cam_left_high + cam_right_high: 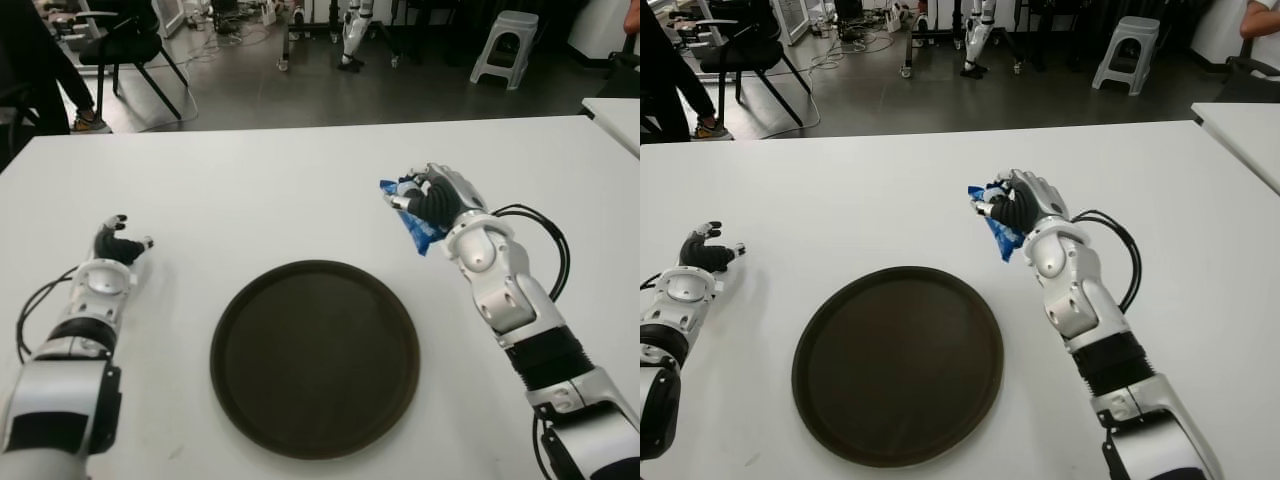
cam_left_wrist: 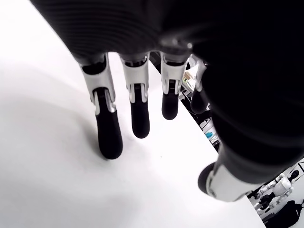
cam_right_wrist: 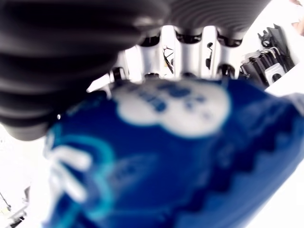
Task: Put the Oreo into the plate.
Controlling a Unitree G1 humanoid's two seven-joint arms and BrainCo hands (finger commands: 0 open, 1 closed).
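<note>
Within the right hand fingers, Oreo held.

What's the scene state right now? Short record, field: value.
task item: Oreo packet, blue wrapper
item location: held in right hand, beyond the plate's right side, not over it
right hand: fingers closed around the packet
plate: dark, round, holds nothing, at table centre near the robot
left hand: left of the plate, fingers relaxed, holding nothing
table: white
background: chair and stool on the floor behind the table
task status: packet not yet in plate
</note>
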